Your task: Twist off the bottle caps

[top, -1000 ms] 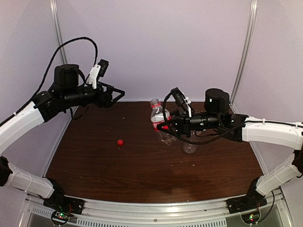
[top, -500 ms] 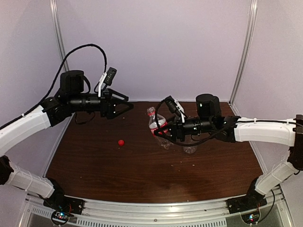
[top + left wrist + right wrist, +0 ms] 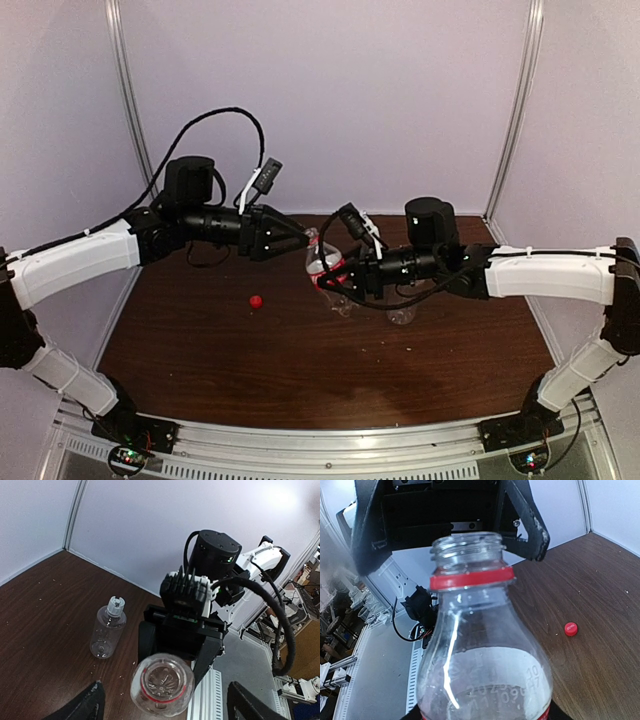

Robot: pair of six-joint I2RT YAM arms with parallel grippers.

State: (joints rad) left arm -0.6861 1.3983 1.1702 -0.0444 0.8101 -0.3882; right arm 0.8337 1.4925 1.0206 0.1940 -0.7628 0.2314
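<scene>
Red plastic screw cap (image 3: 256,300) off; right end effector (image 3: 338,274) clamps its slim clear bottle (image 3: 480,645), left end effector (image 3: 295,241) spread; white round cap (image 3: 115,602) likely next.

- Dark brown wood-grain table top (image 3: 300,370), matt, dotted with small pale specks.
- Plain pale lilac-white wall panels (image 3: 350,100) enclose it at the back and on both sides.
- Slim silver metal upright posts (image 3: 128,100) stand at the two back corners.
- Ribbed silver aluminium rail (image 3: 330,445) runs along the near edge.
- Soft bright glare (image 3: 282,495) on the wall, seen from the left wrist.
</scene>
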